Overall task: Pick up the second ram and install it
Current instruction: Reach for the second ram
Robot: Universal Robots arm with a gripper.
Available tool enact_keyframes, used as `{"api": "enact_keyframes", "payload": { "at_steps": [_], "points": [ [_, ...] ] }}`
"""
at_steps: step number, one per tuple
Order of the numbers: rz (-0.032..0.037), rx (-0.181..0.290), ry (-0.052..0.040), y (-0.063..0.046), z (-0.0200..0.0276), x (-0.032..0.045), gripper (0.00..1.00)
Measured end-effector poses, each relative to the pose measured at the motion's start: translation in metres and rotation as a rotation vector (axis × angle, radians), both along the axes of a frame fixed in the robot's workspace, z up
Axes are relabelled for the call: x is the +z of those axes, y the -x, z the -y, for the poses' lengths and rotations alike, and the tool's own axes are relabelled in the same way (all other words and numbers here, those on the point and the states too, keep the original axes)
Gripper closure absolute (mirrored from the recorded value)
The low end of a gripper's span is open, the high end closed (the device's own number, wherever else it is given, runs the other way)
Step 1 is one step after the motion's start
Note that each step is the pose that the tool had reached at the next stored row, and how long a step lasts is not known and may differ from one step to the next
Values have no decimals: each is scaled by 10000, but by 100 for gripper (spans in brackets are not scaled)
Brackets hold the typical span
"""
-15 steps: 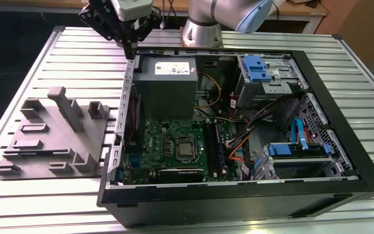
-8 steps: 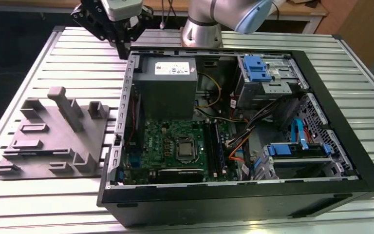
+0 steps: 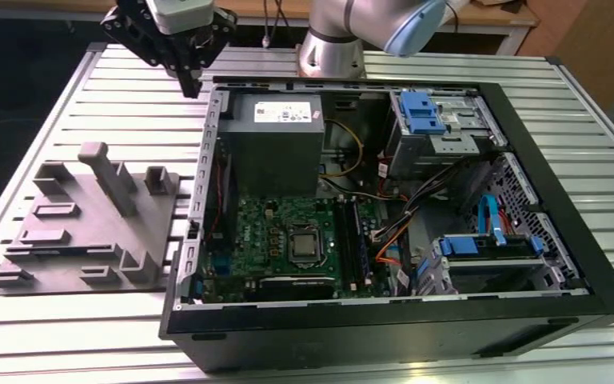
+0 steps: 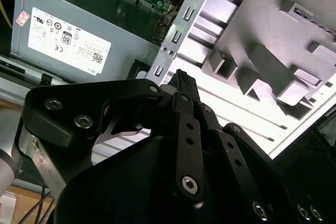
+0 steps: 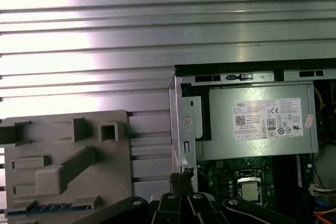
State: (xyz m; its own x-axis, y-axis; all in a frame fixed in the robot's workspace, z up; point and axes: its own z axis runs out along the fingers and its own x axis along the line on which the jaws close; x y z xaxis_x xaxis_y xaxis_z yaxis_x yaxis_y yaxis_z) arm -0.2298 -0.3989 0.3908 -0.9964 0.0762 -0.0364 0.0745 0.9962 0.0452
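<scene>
In the exterior view, the gripper [image 3: 189, 86] is seen clenched and empty above the slatted table [image 3: 61, 96], just outside the open computer case [image 3: 392, 320] and near its power supply [image 3: 275, 136]. In the second wrist view, the fingertips [image 4: 181, 77] are pressed together with nothing between them. In the first wrist view, the second ram [image 5: 39, 210] is seen as a blue strip lodged in the grey fixture [image 5: 63, 182], well apart from the gripper. The pickup is judged not yet begun. A grasp would call for parted fingers aligned across the strip's thin faces.

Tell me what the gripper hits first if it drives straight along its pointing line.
Probably the case wall along its top rim, or the table just beside it. The gripper points down almost at that edge, and depth is too unclear to say which.
</scene>
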Motion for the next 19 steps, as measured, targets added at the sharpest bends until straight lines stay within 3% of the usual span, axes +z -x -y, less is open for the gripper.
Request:
{"api": "enact_keyframes", "payload": {
  "at_steps": [19],
  "points": [
    [113, -1, 0, 325, 0, 0, 90]
  ]
}}
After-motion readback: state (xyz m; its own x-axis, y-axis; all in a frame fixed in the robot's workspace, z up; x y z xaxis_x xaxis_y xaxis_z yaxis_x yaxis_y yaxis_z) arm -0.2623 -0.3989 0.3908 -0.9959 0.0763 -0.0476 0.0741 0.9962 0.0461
